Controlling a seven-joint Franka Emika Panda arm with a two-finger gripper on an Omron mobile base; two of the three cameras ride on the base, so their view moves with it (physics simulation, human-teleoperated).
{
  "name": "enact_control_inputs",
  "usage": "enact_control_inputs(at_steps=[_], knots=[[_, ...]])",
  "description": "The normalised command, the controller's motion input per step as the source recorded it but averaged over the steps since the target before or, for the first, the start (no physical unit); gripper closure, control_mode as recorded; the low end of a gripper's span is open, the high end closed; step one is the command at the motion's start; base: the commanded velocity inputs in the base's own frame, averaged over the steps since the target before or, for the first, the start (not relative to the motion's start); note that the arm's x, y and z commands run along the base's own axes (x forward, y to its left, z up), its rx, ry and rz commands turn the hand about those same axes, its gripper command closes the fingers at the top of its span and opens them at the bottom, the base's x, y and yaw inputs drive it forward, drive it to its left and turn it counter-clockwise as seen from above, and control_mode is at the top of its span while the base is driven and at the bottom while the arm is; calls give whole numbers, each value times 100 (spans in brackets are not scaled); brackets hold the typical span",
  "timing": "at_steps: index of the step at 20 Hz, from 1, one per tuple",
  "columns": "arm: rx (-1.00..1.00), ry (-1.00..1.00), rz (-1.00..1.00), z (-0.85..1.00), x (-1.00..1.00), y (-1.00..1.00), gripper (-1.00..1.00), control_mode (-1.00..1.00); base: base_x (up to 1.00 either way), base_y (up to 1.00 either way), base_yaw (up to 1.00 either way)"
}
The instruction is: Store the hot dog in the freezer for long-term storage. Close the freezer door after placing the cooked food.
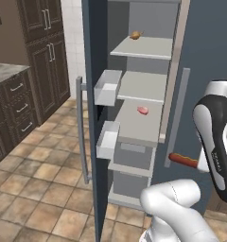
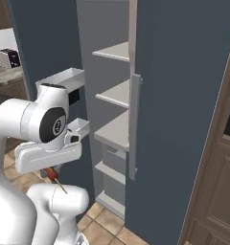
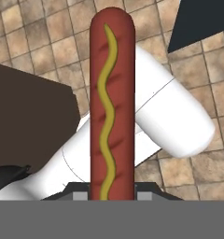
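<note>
Hot dog sits clamped in the narrow tool, held low beside the open freezer with its door swung wide; carry step in hand, next move likely a lift onto 1 shelf.

Smooth, slightly glossy reddish-brown skin on the hot dog, with a matt yellow mustard squiggle along its length. Matt slate-blue paint on the freezer door, brushed grey metal on its bar handle, pale plastic-looking white bins and flat matt grey shelves inside the freezer. Rough-looking matt tan stone tiles on the floor; dark brown wooden cabinets with a dull grain.
</note>
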Motion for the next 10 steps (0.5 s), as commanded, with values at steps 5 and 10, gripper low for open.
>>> enact_control_inputs(at_steps=[5,10], knots=[[0,0,0,0,0,0,100,100,44,13,-1],[0,0,0,0,0,0,100,100,64,8,0]])
